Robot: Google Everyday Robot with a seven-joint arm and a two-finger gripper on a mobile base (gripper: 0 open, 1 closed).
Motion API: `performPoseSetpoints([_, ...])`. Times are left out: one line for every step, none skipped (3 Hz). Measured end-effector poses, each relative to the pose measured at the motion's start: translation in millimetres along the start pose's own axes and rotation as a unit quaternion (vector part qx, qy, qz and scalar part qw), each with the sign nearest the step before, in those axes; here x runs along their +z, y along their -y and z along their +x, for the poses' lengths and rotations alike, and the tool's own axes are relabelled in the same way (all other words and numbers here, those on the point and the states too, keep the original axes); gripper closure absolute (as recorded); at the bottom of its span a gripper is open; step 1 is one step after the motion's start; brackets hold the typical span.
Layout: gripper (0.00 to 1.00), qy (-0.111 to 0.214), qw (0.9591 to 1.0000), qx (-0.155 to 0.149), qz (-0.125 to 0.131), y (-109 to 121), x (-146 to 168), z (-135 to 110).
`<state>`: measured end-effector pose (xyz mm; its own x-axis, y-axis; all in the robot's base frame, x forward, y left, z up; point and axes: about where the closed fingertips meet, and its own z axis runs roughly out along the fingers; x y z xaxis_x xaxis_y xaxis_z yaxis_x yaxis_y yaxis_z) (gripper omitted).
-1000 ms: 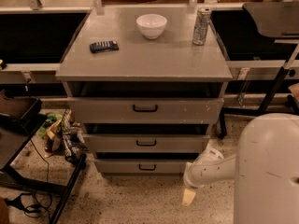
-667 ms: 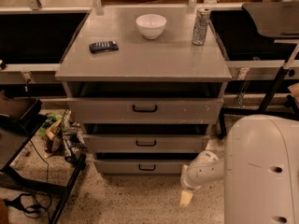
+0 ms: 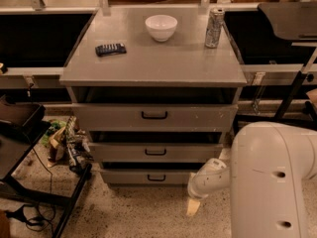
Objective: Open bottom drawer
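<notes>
The bottom drawer (image 3: 133, 176) is the lowest of 3 grey fronts in the cabinet under the desk (image 3: 148, 71), just above the speckled floor. Its small black loop handle (image 3: 156, 178) sits at the centre of the narrow panel. A dark band shows above the front, but from this angle I cannot tell whether the drawer is fully shut or slightly out. I judge the pull is not yet made.

The gripper (image 3: 192, 208) hangs low at the cabinet's lower right corner. It points down towards the floor, to the right of the handle and apart from it, and touches nothing. It shows as 1 tan wedge below the white wrist (image 3: 208, 178), but the jaws are released, and nothing is visibly held in them. The bulky white arm (image 3: 270, 177) fills the lower right of the view. The low position makes sense, since the target handle is the lowest of the 3 and has to be reached at about floor level.

Next, the gripper probably needs to turn its tip towards the panel and move left to reach the loop. The loop is small and the middle drawer (image 3: 124, 152) is close above, so catching the wrong handle is the main risk.

On the desk a white bowl (image 3: 161, 27), a drinks can (image 3: 214, 28) and a small black remote-like device (image 3: 110, 49) stand well apart. A smooth, level pull should leave them steady.
</notes>
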<state>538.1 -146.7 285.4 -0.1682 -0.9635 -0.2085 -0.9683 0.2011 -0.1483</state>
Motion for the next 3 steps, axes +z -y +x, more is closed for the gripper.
performPoseSetpoints([0.0,0.012,0.9996,-0.014,0.022,24,24,-5])
performPoseSetpoints([0.0,0.013,0.9992,-0.023,0.031,37,50,-5])
performPoseSetpoints([0.0,0.002,0.9993,-0.016,0.034,48,76,-2])
